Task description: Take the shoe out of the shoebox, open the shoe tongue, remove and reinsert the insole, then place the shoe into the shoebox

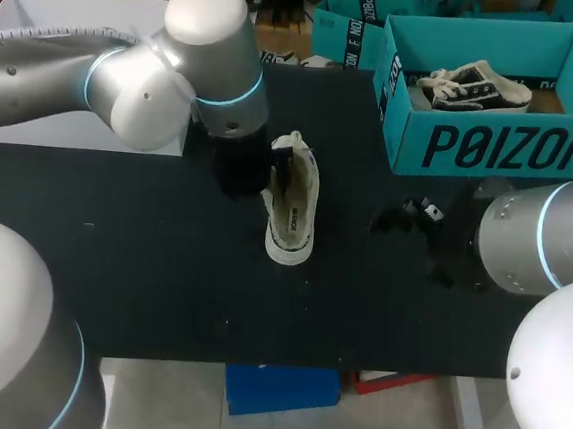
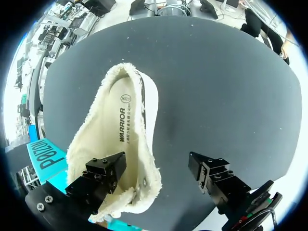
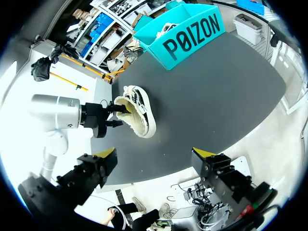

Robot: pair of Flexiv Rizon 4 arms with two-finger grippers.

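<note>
A cream canvas shoe point(image 1: 293, 203) with frayed edges stands on its sole in the middle of the black table. In the left wrist view the shoe point(image 2: 113, 144) shows its opening and the printed insole point(image 2: 126, 126) still inside. My left gripper point(image 1: 275, 171) point(image 2: 156, 175) is open at the shoe's collar. One finger point(image 2: 103, 174) is inside the opening and the other point(image 2: 208, 172) stands apart over bare table. My right gripper point(image 1: 414, 221) point(image 3: 155, 155) is open and holds nothing. It hangs to the right of the shoe point(image 3: 137, 114), well short of it.
The teal shoebox point(image 1: 493, 147) point(image 3: 190, 36) stands open at the back right with a dark-and-white shoe point(image 1: 473, 88) inside. The black table point(image 1: 142, 262) is bare in front of and to the left of the cream shoe.
</note>
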